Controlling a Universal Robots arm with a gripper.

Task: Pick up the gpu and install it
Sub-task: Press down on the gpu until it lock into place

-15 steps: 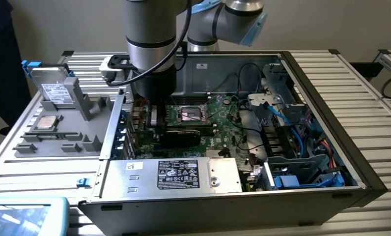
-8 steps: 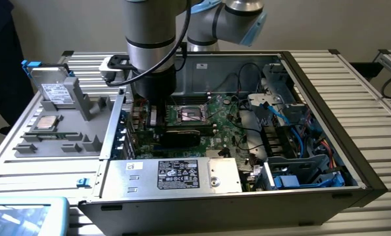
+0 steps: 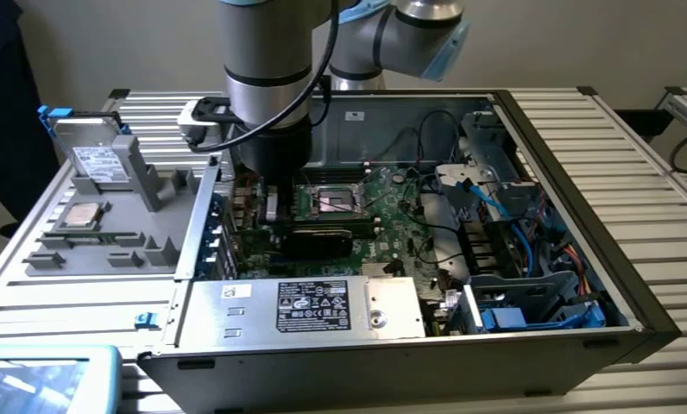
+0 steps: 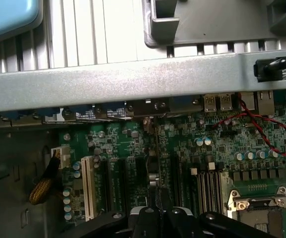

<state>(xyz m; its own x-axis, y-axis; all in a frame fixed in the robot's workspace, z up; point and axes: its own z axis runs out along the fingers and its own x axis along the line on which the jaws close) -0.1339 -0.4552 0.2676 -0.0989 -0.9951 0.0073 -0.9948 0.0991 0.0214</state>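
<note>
We work over a slatted metal bench (image 3: 643, 172) with an open computer case (image 3: 574, 259) lying on it, motherboard (image 3: 395, 207) facing up. Our gripper (image 4: 159, 214) is down inside the case, fingers clenched on the gpu (image 3: 315, 240), which stands on edge over the expansion slots (image 4: 133, 183), beside the CPU socket (image 3: 332, 200). In the wrist view the card's thin edge runs straight out from the fingertips toward the case's rear wall (image 4: 133, 82). Whether it is seated we cannot tell. We judge the card light and stiff but fragile: hold by the board's top edge, not the cooler. Outward, a power supply (image 3: 320, 306) and parts tray (image 3: 102, 233).
</note>
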